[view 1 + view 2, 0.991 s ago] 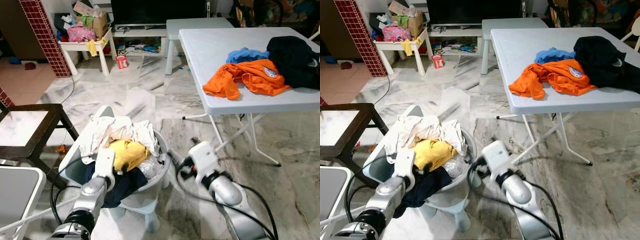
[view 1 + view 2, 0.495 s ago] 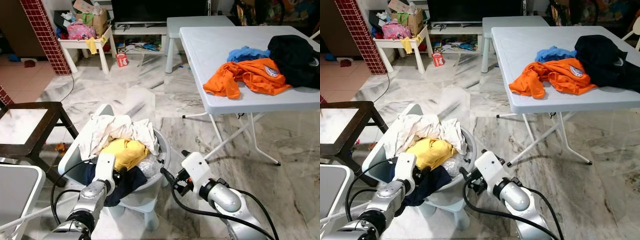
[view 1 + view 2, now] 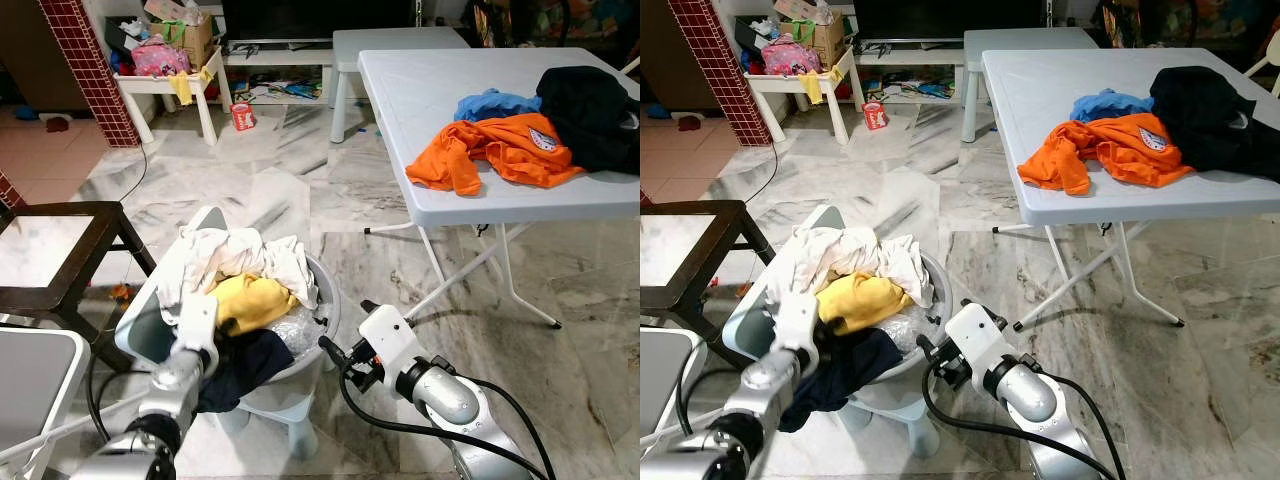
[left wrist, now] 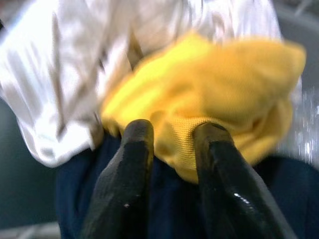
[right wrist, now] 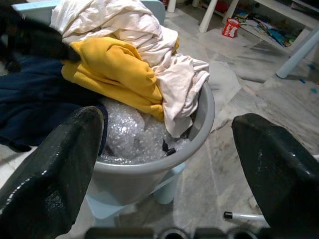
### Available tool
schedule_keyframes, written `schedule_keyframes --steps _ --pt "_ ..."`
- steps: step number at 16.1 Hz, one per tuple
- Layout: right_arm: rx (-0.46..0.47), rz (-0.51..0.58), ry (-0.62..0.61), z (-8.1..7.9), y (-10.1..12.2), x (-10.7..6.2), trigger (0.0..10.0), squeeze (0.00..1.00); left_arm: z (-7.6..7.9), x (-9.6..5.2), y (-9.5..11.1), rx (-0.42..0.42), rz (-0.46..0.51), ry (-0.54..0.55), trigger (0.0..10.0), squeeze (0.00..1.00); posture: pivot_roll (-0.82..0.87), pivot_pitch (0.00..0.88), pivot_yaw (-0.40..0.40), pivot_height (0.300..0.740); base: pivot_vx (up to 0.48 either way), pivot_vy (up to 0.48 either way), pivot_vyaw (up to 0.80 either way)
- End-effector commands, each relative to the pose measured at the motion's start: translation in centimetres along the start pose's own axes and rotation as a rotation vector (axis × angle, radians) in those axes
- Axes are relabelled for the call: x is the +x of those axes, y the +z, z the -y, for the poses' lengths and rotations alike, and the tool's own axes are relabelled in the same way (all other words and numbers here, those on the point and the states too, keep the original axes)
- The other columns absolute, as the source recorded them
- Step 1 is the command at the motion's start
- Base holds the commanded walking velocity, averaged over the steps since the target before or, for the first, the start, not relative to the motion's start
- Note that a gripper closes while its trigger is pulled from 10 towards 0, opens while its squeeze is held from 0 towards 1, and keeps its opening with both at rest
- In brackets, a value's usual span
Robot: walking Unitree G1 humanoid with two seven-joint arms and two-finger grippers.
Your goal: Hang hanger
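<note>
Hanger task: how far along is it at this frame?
Nothing looks done: no hanger or rail can be made out. In hand: the left gripper, open, is at the yellow garment in the grey basket. The right gripper is open beside the basket rim, holding nothing. Left: everything. White clothes and a dark blue garment fill the basket; orange clothes lie on the white table.

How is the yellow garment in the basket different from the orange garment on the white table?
The yellow garment lies bunched in the grey basket, pressed between a white cloth and a dark blue garment; the orange garment lies crumpled on the white table. The left gripper points at the yellow one; no gripper is near the orange one. The orange one shows a printed patch; the yellow one looks plain. Both are crumpled, not folded.
</note>
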State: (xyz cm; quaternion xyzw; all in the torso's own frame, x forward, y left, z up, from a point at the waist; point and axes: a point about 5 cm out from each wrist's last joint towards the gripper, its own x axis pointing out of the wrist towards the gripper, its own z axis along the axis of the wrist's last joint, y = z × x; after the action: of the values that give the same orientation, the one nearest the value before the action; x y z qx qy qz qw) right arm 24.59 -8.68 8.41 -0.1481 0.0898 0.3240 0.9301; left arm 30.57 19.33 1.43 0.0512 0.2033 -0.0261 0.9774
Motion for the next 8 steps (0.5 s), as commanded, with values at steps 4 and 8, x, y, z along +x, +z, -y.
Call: schedule_keyframes --steps 4,8 --pt "-0.021 0.017 -0.013 -0.1 0.3 0.5 10.0 0.00 -0.9 0.6 4.1 -0.007 0.205 0.063 0.0 0.00 -0.13 0.045 0.039 0.740 0.000 0.000 0.00" --pt "-0.023 0.026 -0.028 0.0 0.3 1.1 10.0 0.00 -0.8 0.0 8.6 0.022 0.465 0.047 0.0 0.00 -0.11 0.032 0.042 0.740 0.000 0.000 0.00"
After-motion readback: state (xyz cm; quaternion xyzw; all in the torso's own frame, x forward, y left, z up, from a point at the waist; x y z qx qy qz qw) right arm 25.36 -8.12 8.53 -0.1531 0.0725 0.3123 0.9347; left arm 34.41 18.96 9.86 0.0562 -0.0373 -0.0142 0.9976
